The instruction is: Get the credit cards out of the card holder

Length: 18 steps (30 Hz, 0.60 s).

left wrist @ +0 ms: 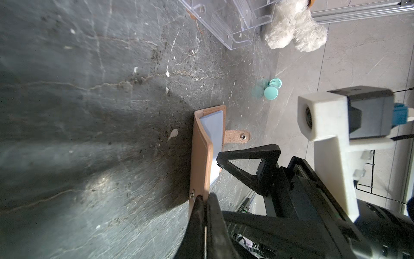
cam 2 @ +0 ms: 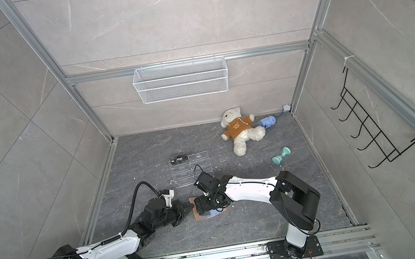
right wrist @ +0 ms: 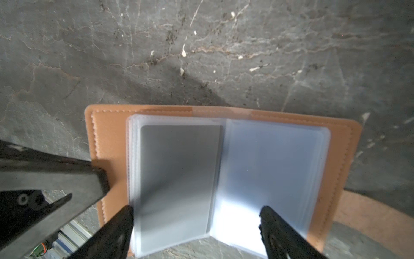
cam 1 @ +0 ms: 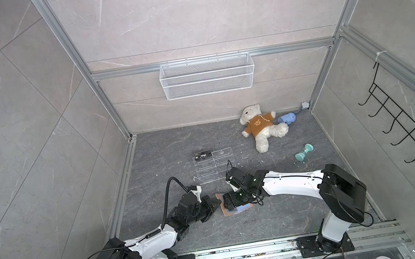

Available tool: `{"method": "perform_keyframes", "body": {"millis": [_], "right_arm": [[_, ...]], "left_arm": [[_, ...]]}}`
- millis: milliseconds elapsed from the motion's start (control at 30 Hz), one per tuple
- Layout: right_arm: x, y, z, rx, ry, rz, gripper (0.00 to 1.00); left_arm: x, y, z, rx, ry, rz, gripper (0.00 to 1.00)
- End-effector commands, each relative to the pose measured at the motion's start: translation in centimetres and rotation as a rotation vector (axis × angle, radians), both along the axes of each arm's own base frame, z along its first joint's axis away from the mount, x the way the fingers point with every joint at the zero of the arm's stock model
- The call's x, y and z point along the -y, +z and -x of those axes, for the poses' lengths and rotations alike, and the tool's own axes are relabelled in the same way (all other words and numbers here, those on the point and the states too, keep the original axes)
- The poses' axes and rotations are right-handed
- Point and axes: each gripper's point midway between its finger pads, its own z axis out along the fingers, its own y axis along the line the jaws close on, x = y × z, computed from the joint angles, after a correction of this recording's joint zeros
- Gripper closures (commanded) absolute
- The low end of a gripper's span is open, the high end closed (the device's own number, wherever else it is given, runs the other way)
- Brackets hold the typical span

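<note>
The tan leather card holder (cam 1: 244, 208) (cam 2: 216, 212) lies open on the dark floor between both arms. My left gripper (left wrist: 203, 199) (cam 1: 216, 204) is shut on the edge of its cover (left wrist: 200, 152), which stands tilted up. My right gripper (right wrist: 197, 210) (cam 1: 229, 201) hangs open just over the pale blue sleeves (right wrist: 275, 168), one fingertip on each side of the fold. A grey credit card (right wrist: 179, 179) shows blurred inside one sleeve. Another black credit card (cam 1: 202, 155) (cam 2: 179, 158) with "Vip" lettering rests at the far end of the clear rack.
A clear acrylic rack (cam 1: 213, 167) stands just beyond the grippers. Further back right are a teddy bear (cam 1: 259, 128), a blue bottle (cam 1: 287, 118) and a teal dumbbell toy (cam 1: 304, 152). A white wire basket (cam 1: 206, 76) hangs on the back wall and black hooks (cam 1: 406, 125) on the right wall.
</note>
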Motion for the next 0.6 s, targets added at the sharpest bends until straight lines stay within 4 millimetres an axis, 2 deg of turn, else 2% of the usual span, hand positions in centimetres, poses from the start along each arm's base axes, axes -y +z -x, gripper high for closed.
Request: {"method": "perform_keyframes", "body": {"millis": [0, 167, 567], "right_arm": [[0.1, 1.0, -0.3, 0.026, -0.011, 0.006, 0.11], [-0.1, 1.8, -0.4, 0.039, -0.009, -0.015, 0.1], [0.2, 0.2, -0.2, 0.012, -0.013, 0.018, 0.11]], "left_arm": [[0.7, 1.6, -0.6, 0.065, -0.017, 0.023, 1.0], [0.6, 1.6, -0.6, 0.067, -0.016, 0.022, 1.0], [0.6, 1.5, -0.6, 0.066, -0.019, 0.016, 1.0]]}}
